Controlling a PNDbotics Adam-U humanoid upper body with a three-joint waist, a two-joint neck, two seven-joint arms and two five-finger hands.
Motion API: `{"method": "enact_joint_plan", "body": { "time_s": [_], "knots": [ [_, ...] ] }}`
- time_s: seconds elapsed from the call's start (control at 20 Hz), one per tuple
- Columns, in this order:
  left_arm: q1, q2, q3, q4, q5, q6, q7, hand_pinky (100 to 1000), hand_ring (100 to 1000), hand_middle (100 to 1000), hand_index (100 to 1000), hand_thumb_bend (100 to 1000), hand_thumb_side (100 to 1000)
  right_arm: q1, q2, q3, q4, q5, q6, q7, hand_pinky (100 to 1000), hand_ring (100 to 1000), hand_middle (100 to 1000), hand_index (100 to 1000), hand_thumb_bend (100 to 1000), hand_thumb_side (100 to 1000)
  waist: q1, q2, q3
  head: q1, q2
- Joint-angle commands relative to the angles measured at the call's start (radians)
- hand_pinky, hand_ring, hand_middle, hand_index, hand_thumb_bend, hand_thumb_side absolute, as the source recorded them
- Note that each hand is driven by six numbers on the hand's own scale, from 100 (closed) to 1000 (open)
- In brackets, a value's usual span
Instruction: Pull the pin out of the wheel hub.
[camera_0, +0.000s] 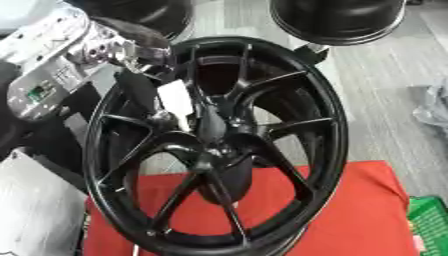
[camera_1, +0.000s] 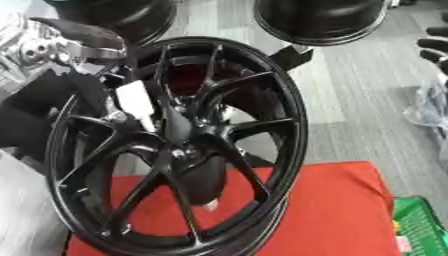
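A black alloy wheel (camera_0: 219, 145) stands tilted on its rim on a counter under a red cloth (camera_0: 359, 210), its thin curved spokes meeting at the hub (camera_0: 210, 150) near the picture's middle. The finish is glossy and smooth.

The robot's left arm comes in from the upper left, silver joints over black, and its left hand (camera_0: 144, 95) reaches between the spokes just left of the hub. A white, flat-sided piece (camera_0: 175, 97) sits at the fingers, against a spoke; whether it is the pin cannot be told, nor whether the fingers are curled round it or straight.

The right eye view alone shows dark ribbed shapes (camera_1: 435, 50) at the right edge, and more of the crumpled clear plastic (camera_1: 430, 112) lying on the grey floor. The left eye view shows more of a flat silver-grey panel (camera_0: 35, 205) at lower left. A green crate (camera_0: 430, 225) sits at lower right. Two further black wheels (camera_0: 337, 17) stand beyond, partly cut by the top edge.
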Motion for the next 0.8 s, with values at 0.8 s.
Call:
{"method": "enact_joint_plan", "body": {
  "time_s": [0.8],
  "knots": [
    [-0.025,0.044,0.054,-0.078,-0.001,0.054,-0.002,830,777,656,459,421,351,-0.012,-0.036,-0.001,-0.009,0.003,-0.005,0.006,800,692,632,783,100,679,-0.004,-0.034,0.003,0.008,-0.013]
  ]
}}
